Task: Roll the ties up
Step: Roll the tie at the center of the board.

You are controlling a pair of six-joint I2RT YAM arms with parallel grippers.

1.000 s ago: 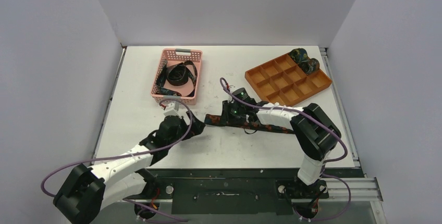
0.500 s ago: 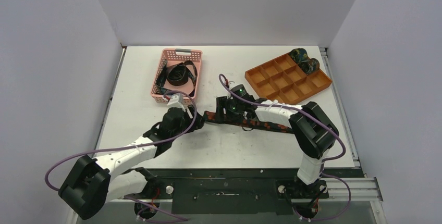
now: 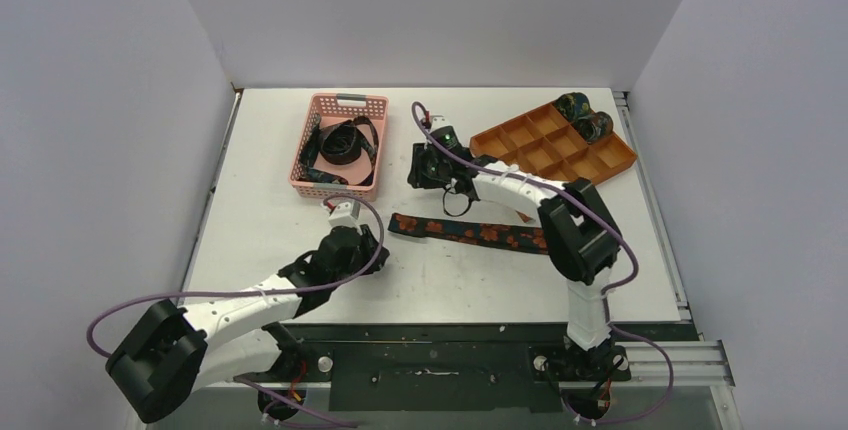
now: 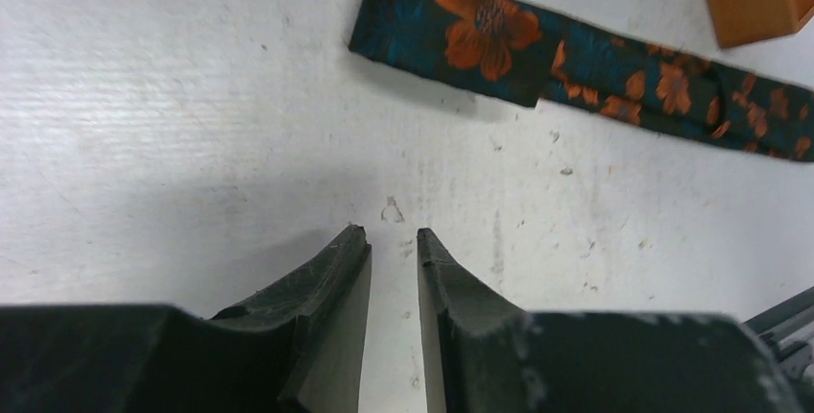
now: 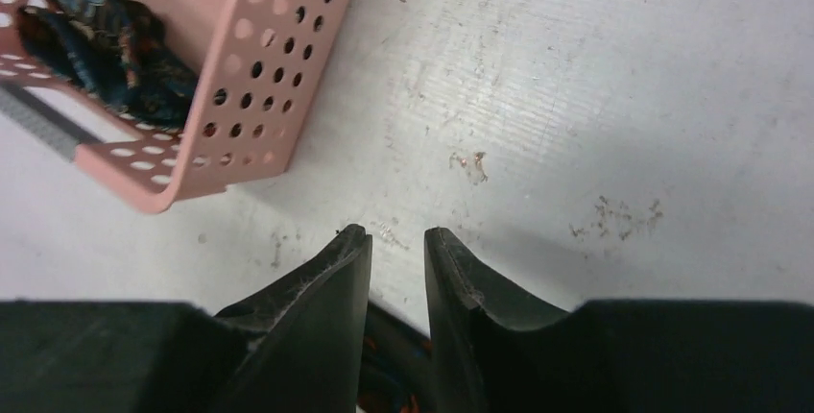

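Near edge: left gripper [image 4: 394, 232] hovers low over bare table [image 3: 270, 210], at 7 o'clock of the flat tie's wide end. Jaws almost together with a slim gap, nothing in them. Likely parked there to catch that end and start the roll.

Mid table: flat tie [image 3: 470, 233] lies stretched out 9-to-3, dark with orange flowers, wide end toward 9. Laid straight probably so it rolls evenly. Not rolled yet.

Further out: right gripper [image 5: 398, 232] sits at 12 o'clock of the flat tie, just beside the basket's near corner, tips pointing at bare table. Narrow gap at the tips, nothing between them. A bit of patterned fabric shows low behind the fingers; can't tell if it's pinched or just lying below.

Far: pink basket [image 3: 345, 100] at 11 o'clock, the supply of loose ties [image 3: 342, 145], tangled, number unclear. Orange tray [image 3: 560, 145] at 1 o'clock, rolled ties [image 3: 575, 106] in its far corner cells, apparently the drop-off spot.

Counts: grippers 2, flat tie 1, rolled ties 2, basket 1, tray 1.
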